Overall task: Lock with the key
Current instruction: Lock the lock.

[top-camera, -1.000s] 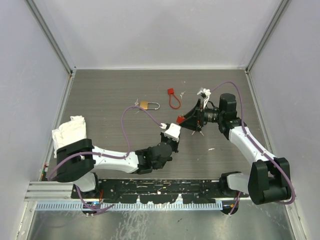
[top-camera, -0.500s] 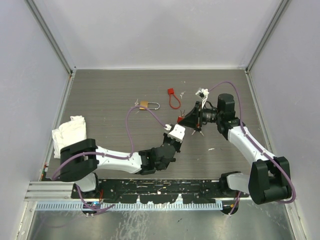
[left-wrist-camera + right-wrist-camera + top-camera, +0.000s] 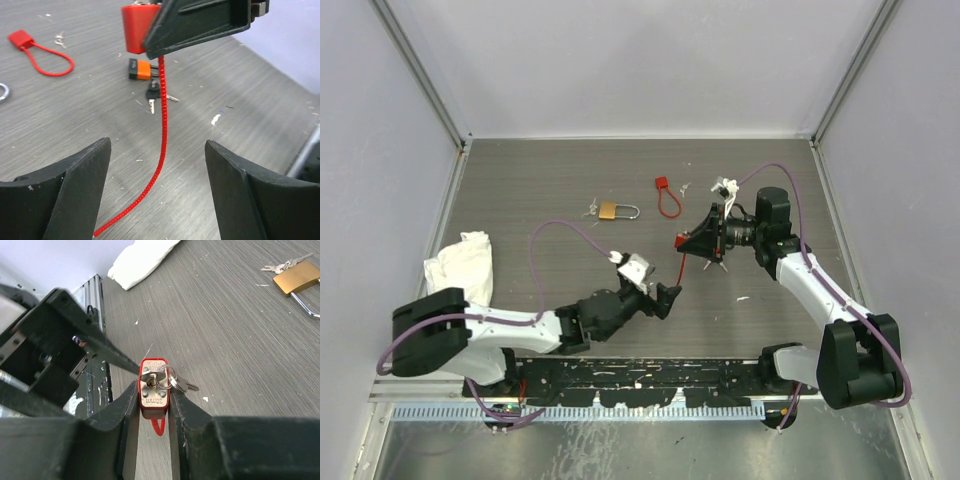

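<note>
The likeliest trouble, to my judgement, sat with the right arm point(image 3: 810, 280). It held the red padlock point(image 3: 152, 402) in the air by its narrow body alone. The right gripper point(image 3: 153, 391) had its jaws drawn nearly together on the lock's two sides, so a twist on the key could spin the body or push it out of that pinch. The padlock's red cable point(image 3: 162, 115) hung loose toward the bench point(image 3: 540, 180) with its free end apparently not seated, so turning might fasten nothing. The key point(image 3: 153, 376) stood in the keyway on the body's end face, with a ring and a second key dangling from it. So small a head would be easy to miss, or to drag out instead of turning.

The right arm reached in from its base with the elbow bent and the wrist level, pointing left over the middle of the bench. The left arm point(image 3: 510, 325) lay low along the near edge. The left gripper point(image 3: 156, 147) aimed up at the padlock from below and apart from it, jaws spread wide and empty, with the cable hanging between them untouched.
</note>
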### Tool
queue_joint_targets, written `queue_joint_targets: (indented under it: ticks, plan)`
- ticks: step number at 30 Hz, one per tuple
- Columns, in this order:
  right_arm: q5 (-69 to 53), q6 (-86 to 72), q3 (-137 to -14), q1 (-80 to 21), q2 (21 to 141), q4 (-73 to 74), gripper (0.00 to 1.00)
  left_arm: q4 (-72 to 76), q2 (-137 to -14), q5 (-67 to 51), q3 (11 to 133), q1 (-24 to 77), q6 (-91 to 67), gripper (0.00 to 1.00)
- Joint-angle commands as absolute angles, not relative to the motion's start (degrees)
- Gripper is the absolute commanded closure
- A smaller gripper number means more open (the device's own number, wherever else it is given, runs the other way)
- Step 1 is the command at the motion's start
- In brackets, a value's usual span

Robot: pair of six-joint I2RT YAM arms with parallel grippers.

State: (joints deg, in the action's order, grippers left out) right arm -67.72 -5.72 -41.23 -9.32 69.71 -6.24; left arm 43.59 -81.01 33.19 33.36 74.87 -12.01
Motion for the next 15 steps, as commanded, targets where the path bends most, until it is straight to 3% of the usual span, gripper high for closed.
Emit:
queue_joint_targets:
  ticks: [1,7,15]
  plan:
    - [-72.31,-3.25,-41.61,-9.56,66.75,-9.95,0.99,53.65,-73.51,12.19,27.14,68.06,-19.78,0.23]
    - [-74.71,-2.71,-39.94,-9.84,65.32,-13.21,0.99,48.37,-68.93,5.31,26.69,66.27,-13.52,0.23]
    - [-76.77,-3.06,-39.47,-11.02,65.48,-14.49,0.99,52.63,-79.14,3.65,32.05,65.13,-11.9,0.23]
